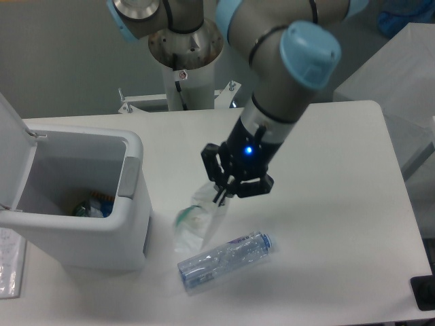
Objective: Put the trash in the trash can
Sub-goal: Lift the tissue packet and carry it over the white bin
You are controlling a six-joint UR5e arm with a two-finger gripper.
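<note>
My gripper (221, 193) is shut on the top of the crumpled translucent wrapper (195, 221), which hangs lifted above the table with green showing inside. It hangs just right of the white trash can (129, 204), whose lid (12, 153) stands flipped open at the left. Below the wrapper, the clear crushed bottle (224, 260) with a blue cap lies flat on the table. Some coloured trash (92, 206) lies at the bottom of the can.
The arm's base column (183, 47) stands at the back of the white table (340, 204). A grey block (401, 75) sits off the table's right side. A dark object (425, 292) pokes in at the lower right edge.
</note>
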